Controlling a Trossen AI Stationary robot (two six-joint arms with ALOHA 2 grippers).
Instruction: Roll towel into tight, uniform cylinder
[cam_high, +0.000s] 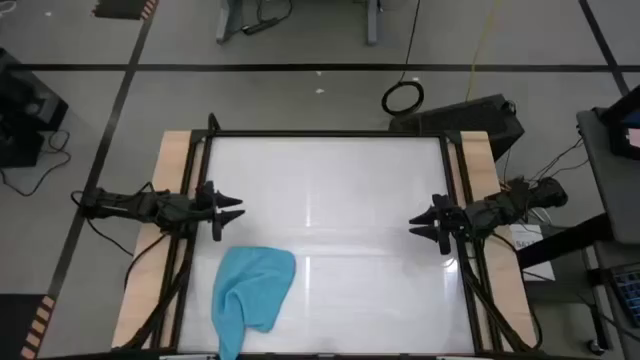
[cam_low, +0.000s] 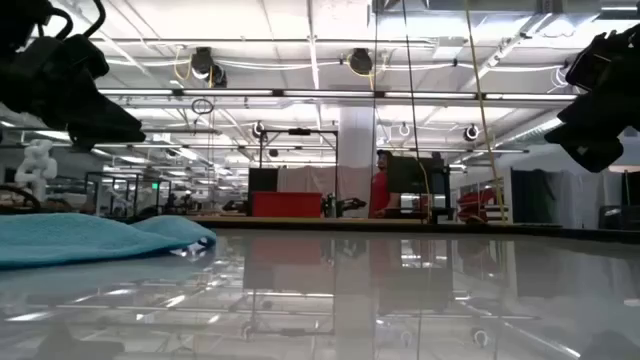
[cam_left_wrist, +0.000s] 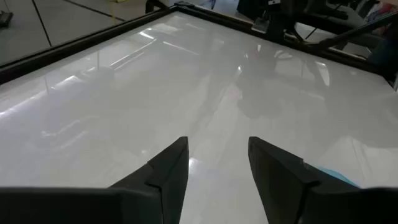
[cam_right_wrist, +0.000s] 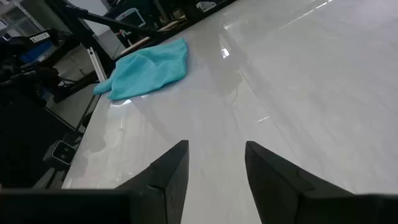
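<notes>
The turquoise towel (cam_high: 250, 293) lies rumpled on the white tabletop at the near left, one end reaching the near edge; it also shows in the low view (cam_low: 95, 238) and the right wrist view (cam_right_wrist: 148, 68). My left gripper (cam_high: 236, 208) hovers open above the table's left side, just beyond the towel's far end, fingers pointing right with nothing between them (cam_left_wrist: 217, 163). My right gripper (cam_high: 417, 226) hovers open at the right side, pointing left, far from the towel, its fingers bare (cam_right_wrist: 216, 160).
A black frame (cam_high: 325, 134) borders the white table, with wooden strips (cam_high: 170, 170) along the left and right sides. Bare tabletop spreads between the two grippers and to the towel's right. A cable loop (cam_high: 402, 97) lies on the floor beyond the table.
</notes>
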